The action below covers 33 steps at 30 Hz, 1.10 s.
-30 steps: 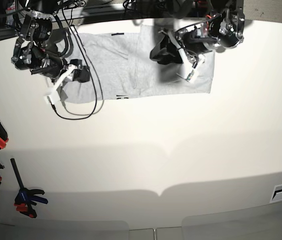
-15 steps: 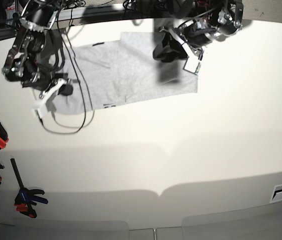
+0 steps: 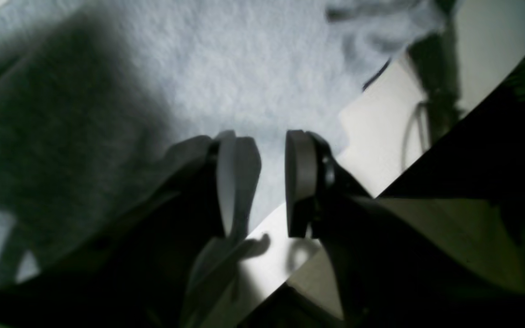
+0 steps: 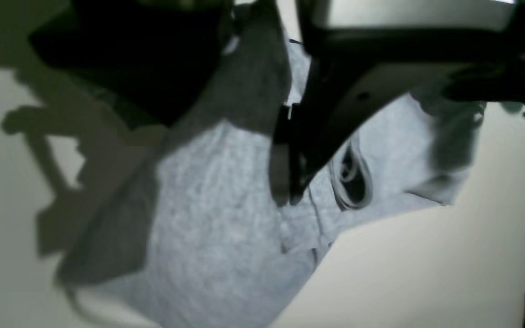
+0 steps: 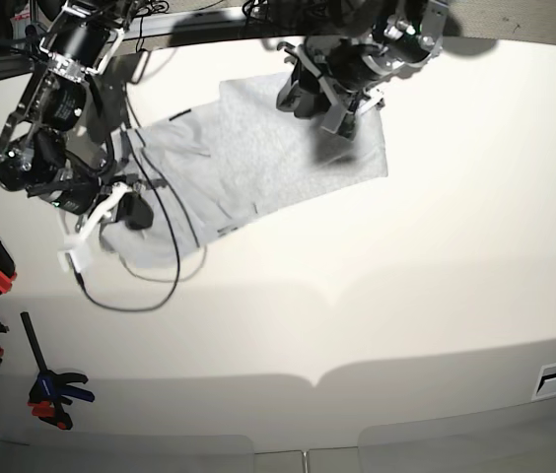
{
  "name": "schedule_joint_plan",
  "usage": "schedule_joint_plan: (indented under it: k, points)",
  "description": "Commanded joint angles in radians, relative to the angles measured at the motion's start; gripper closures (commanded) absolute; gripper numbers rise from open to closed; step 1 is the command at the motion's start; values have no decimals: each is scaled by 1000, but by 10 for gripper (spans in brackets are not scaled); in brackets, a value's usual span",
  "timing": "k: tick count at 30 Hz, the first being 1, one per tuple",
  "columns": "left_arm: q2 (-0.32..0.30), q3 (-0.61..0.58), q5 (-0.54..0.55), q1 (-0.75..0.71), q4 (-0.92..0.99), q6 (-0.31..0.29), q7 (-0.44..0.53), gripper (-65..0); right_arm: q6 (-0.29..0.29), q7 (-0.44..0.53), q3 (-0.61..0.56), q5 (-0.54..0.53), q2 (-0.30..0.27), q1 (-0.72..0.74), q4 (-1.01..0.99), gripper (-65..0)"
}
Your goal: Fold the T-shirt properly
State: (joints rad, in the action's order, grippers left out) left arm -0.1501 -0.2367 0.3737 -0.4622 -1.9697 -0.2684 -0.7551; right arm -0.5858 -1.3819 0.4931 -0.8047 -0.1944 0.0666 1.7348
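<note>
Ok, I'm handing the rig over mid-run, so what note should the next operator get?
Right tool: shut on an edge of the light heather-grey cotton T-shirt.
Left tool: open above the shirt's other end, holding nothing.
Shirt: lying skewed and rumpled at the far end of the white table.
Done: one layer appears to be folded over.
Left: straighten it and finish the folds.

A broad, smooth, off-white table (image 5: pixel 357 296) fills most of the base view. Directly on it, in the upper middle of the frame, lies a light heather-grey cotton T-shirt (image 5: pixel 258 163), partly folded and skewed, its lower edge slanting from lower left to upper right. A thin black cable (image 5: pixel 160 296) loops over the tabletop at the left, just below the cloth.
</note>
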Motion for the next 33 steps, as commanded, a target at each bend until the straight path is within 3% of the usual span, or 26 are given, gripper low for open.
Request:
schedule_joint_plan:
  k: [1, 7, 16, 19, 23, 29, 31, 33]
  points:
    - [0, -2, -6, -3, -18, 16, 23, -166, 2, 22, 3, -23, -7, 16, 38, 0]
    - [0, 0, -139, -3, -39, 105, -48, -166, 2, 21, 3, -40, 29, 2, 84, 0]
    - [0, 0, -195, -5, -245, 101, -114, -166, 4, 23, 3, -38, 30, 2, 84, 0]
    - [0, 0, -270, -6, -315, 101, -159, -166, 11, 23, -7, -45, 34, 2, 84, 0]
    - [0, 0, -422, -6, -332, 102, -163, -166, 11, 23, -96, -45, 36, 2, 84, 0]
    - [0, 0, -475, -6, -332, 105, -197, -166, 16, 34, -304, -9, 40, 2, 84, 0]
    - [0, 0, -542, -6, -332, 106, -217, -166, 22, 38, -349, 3, 64, 3, 84, 0]
    - [0, 0, -617, -6, -332, 152, -222, -166, 22, 39, -380, 13, 104, 3, 84, 0]
